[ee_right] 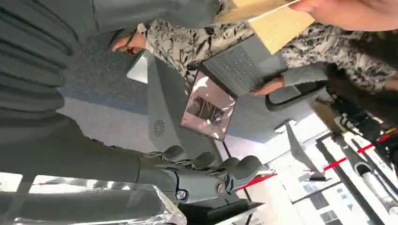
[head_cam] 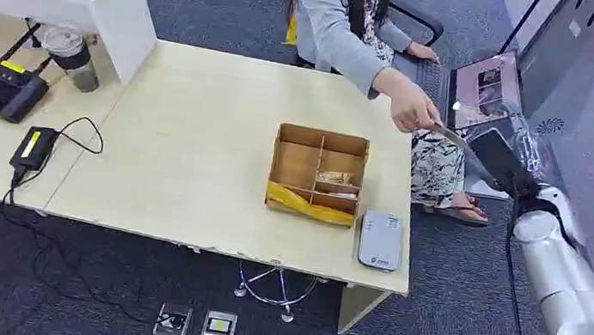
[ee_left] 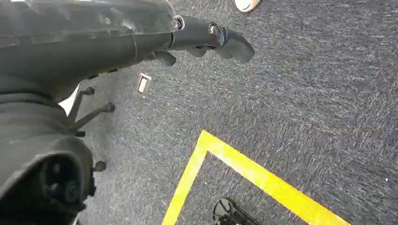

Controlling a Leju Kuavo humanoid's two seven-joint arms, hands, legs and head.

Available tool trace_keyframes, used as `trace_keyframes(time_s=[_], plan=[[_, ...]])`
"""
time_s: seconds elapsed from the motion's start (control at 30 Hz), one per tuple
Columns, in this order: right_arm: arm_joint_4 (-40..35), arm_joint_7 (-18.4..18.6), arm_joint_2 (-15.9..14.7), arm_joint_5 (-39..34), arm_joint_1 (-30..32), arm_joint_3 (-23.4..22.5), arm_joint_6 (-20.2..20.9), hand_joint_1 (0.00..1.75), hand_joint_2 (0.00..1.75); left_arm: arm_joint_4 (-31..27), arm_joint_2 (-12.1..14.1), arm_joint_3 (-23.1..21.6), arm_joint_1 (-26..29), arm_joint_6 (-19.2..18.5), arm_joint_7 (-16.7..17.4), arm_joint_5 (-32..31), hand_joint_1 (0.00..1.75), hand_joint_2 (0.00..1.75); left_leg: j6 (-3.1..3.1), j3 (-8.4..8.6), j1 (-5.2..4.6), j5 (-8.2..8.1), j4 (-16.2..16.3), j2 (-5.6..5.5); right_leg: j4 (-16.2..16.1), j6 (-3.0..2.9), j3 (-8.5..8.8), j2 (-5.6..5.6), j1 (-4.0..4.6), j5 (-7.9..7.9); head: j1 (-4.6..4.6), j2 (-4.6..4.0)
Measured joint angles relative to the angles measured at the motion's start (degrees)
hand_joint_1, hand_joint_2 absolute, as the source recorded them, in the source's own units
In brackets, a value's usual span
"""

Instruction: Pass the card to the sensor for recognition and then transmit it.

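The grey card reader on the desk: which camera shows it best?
The head view: the grey card reader lies flat near the desk's front edge, just right of the cardboard box, whole and unobstructed. The left wrist view looks down at carpet and yellow tape; the right wrist view faces a person's laptop instead.

- Right arm [head_cam: 560, 280]: silver, jointed, entering the head view from the lower right corner and reaching up and forward, a black cable running along it.
- Right hand [head_cam: 509, 165]: dark, at the arm's far end, raised beside the table's right edge. In the right wrist view its dark fingers [ee_right: 234, 168] lie side by side, slightly bent; whether they hold anything cannot be told.
- Left hand [ee_left: 202, 40]: dark grey, fingers [ee_left: 237, 44] extended together, nothing held, pointing over the carpet.
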Motion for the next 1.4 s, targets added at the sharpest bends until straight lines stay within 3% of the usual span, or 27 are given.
trace_keyframes(time_s=[0.5,0.57,0.6,1.0,1.4], plan=[[-0.4,-0.2,2.1,-2.9,-0.2,4.3,0.0,0.0,1.75,0.0,0.0,-0.2,0.1,0.8,0.4,0.2,0.0,0.0,-0.01,0.01,0.0,0.0,0.0,0.01,0.0,0.0,-0.01,0.03,0.0,0.0,0.02,0.0],[-0.4,-0.2,2.5,-3.7,-0.4,4.9,0.2,0.33,1.75,0.0,-0.1,-0.2,0.1,1.0,0.4,0.2,0.0,0.0,-0.01,0.01,0.0,0.01,0.0,0.01,0.0,0.0,-0.01,0.03,0.0,0.0,0.0,0.0],[-0.4,-0.3,2.8,-4.0,-0.5,5.2,0.4,1.75,1.75,0.0,-0.1,-0.2,0.1,1.1,0.4,0.2,0.0,0.0,-0.01,0.01,0.0,0.01,0.0,0.01,0.0,0.0,-0.01,0.03,0.0,0.0,0.02,0.0],[-0.3,-0.8,4.5,-7.0,-1.2,7.7,2.6,1.75,1.75,0.0,-0.2,-0.3,0.2,1.6,0.3,0.2,0.0,0.0,-0.01,0.02,0.0,0.01,0.0,0.01,0.0,0.0,-0.01,0.02,0.0,0.0,0.02,0.0],[-0.5,1.2,4.5,-10.0,-1.3,9.3,2.6,1.75,1.75,0.0,-0.2,-0.4,0.3,1.4,0.6,0.0,0.0,0.0,-0.02,0.02,0.0,0.0,0.0,0.06,0.0,0.0,-0.07,0.16,0.0,0.0,0.02,0.0]])
